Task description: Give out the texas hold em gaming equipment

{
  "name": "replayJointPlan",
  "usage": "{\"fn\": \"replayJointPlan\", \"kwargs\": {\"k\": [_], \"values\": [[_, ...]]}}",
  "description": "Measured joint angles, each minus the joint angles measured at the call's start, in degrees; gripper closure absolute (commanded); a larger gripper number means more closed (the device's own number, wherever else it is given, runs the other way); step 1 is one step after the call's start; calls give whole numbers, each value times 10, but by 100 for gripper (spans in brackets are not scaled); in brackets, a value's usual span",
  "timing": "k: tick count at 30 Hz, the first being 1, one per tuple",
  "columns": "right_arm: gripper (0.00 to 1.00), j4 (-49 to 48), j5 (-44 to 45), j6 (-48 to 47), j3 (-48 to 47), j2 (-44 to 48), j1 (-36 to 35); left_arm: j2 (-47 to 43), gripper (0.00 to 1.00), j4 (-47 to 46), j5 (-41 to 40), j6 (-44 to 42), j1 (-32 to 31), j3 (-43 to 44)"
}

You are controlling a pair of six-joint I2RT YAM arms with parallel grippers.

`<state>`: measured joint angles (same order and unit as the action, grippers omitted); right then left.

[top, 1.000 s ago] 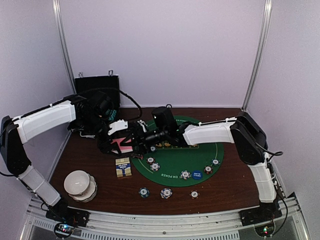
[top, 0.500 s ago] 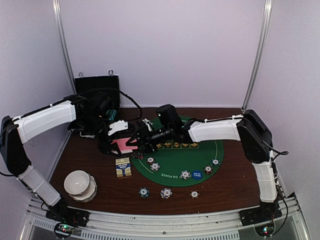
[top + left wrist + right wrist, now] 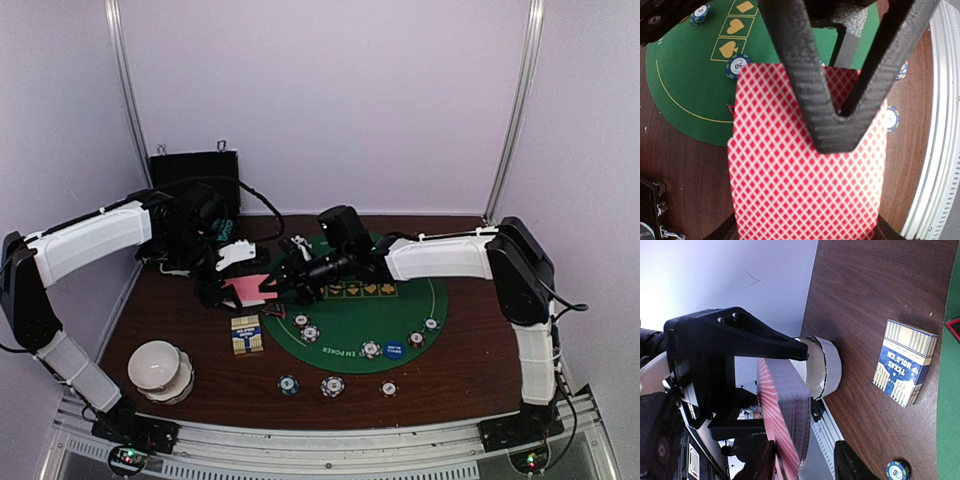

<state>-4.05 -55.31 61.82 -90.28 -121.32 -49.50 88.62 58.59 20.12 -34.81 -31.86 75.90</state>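
My left gripper (image 3: 232,292) is shut on a deck of pink-backed cards (image 3: 250,290) and holds it above the table, left of the green mat (image 3: 350,325). In the left wrist view the deck (image 3: 800,190) fills the space between my fingers. My right gripper (image 3: 282,284) is at the deck's right edge. One of its fingers (image 3: 835,125) lies on the top card. In the right wrist view its jaws (image 3: 807,462) stand open around the deck's edge (image 3: 790,415). Striped chips lie on the mat (image 3: 310,332) and on the wood in front (image 3: 332,385).
A blue and cream card box (image 3: 246,334) lies on the wood by the mat's left edge. A white bowl stack (image 3: 160,368) stands front left. A black hinged case (image 3: 195,175) stands at the back left. A blue button (image 3: 394,349) lies on the mat.
The right arm's wrist has shifted a little right and back while its fingers stay at the deck. More of the pink deck shows. The left arm has not moved.
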Motion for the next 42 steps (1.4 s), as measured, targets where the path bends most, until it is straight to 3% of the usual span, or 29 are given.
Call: {"fn": "replayJointPlan", "kwargs": {"k": [14,21,30,42], "values": [[81,-3,-6,13,29,30,4,0,100,0,-12,0,0,0],[100,-39,-19,41,37,30,4,0,100,-1,-18,0,0,0],[100,-41,-37,41,47,31,26,0,100,-3,-26,0,8,0],[100,47,-38,-17,26,36,97,-1,100,-3,-34,0,24,-3]]}}
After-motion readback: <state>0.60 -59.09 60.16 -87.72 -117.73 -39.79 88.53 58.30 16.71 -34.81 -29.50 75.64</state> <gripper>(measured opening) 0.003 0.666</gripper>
